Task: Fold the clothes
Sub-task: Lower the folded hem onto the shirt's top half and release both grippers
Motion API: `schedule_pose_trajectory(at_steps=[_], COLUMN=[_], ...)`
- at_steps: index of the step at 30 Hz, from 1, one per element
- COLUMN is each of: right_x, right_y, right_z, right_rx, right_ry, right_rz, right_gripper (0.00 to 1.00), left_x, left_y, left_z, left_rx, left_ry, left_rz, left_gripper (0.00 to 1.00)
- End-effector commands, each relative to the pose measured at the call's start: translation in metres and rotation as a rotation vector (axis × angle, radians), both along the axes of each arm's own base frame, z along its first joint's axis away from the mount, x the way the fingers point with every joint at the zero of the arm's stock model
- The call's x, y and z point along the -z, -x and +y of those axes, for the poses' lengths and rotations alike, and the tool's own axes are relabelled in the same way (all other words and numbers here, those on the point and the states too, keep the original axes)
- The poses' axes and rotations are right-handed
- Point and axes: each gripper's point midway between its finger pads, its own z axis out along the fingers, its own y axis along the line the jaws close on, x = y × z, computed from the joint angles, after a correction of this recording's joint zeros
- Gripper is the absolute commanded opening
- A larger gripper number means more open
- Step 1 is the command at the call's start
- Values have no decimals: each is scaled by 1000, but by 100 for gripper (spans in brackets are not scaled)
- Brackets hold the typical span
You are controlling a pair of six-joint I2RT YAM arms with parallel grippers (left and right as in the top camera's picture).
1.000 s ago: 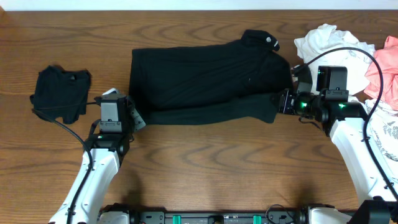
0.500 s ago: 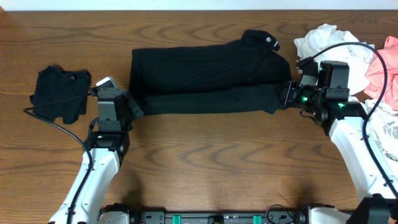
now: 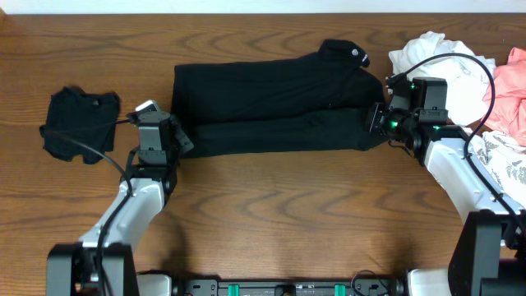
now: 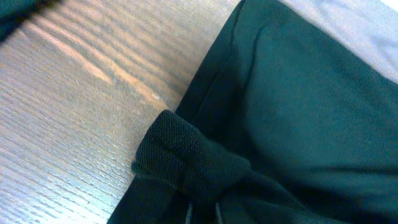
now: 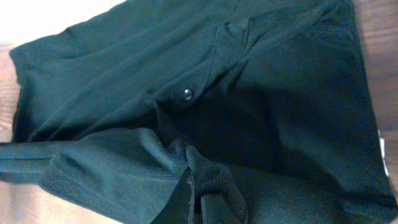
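Observation:
A black shirt (image 3: 275,103) lies stretched across the middle of the table, its near edge doubled over into a long fold. My left gripper (image 3: 177,141) is shut on the fold's left end, a bunched black corner in the left wrist view (image 4: 186,163). My right gripper (image 3: 375,122) is shut on the fold's right end, and the right wrist view shows pinched fabric (image 5: 205,177) and a collar button (image 5: 185,93). Both grippers hold the near edge over the shirt's body.
A small folded black garment (image 3: 78,123) lies at the left. A pile of white (image 3: 440,62) and pink (image 3: 509,90) clothes sits at the right, behind my right arm. A patterned white cloth (image 3: 505,168) lies at the right edge.
Both grippers have carried the shirt's near edge away from me, toward the far side. The loose lower flap has been drawn up into a tighter fold.

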Motion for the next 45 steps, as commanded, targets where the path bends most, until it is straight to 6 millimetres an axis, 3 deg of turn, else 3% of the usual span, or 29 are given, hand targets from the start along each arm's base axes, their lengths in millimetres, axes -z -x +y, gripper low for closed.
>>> schedule_pose_trajectory(at_steps=[1,4,9,11,18,23,30,33,36,40,43,45], right_x=[1,2,3,3,2,3,9,10,3,-20,-38,-39], right_y=[-9,-11,-12,-12,-13,-12,-4,-4,-9,-12,-3,15], right_z=[-8,-12,-14,-14,-14,-14,-14,-17,-26,-24,-12,-4], right_rx=[58,74,83,83,82,82,55,15,31,-24,-108,-163], right_ry=[21,41,52,52,51,51,71,117,114,89,64,57], right_rz=[5,-1,-4,-4,-7,-2,29,9,-8,-40,-32,27], right_gripper=[2,2,3,3,14,15,15,23,22,17,11,9], left_x=[9,17,20,19,19,20,27,31,31,26,21,20], left_y=[-5,-7,-11,-12,-14,-11,4,13,21,26,27,27], left_z=[7,7,7,7,-7,-25,-47,-58,-69,-80,-84,-85], left_rx=[-22,-21,-21,-21,37,109,197,264,331,364,377,379], left_ry=[-27,-27,-27,-26,31,101,153,117,83,81,79,80], left_rz=[18,28,18,14,9,21,87,126,145,145,137,136], left_gripper=[15,23,68,76,79,78,78,78,78,78,78,78])
